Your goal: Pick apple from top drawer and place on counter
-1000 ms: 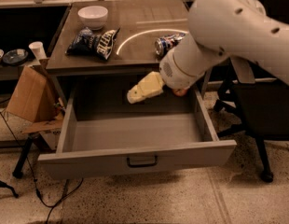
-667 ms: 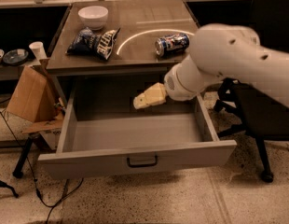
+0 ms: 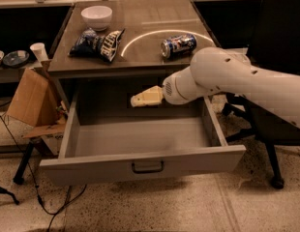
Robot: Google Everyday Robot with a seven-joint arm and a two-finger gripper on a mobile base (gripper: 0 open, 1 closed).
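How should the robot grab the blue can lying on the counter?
Probably best to grip the blue metal soda can across its round middle, coming down from above: it lies on its side on the grey-brown counter, ends pointing sideways. The cream gripper hangs lower, over the back of the open grey drawer.

End effector (image 3: 139,99), seemingly deeper in drawer (image 3: 140,165)

The top drawer (image 3: 92,167), wide, shallow and grey, stands pulled fully open beneath the counter (image 3: 150,18), a flat grey-brown top marked with a pale arc. My gripper (image 3: 141,98) hangs over the drawer's rear, just below the counter's front edge.
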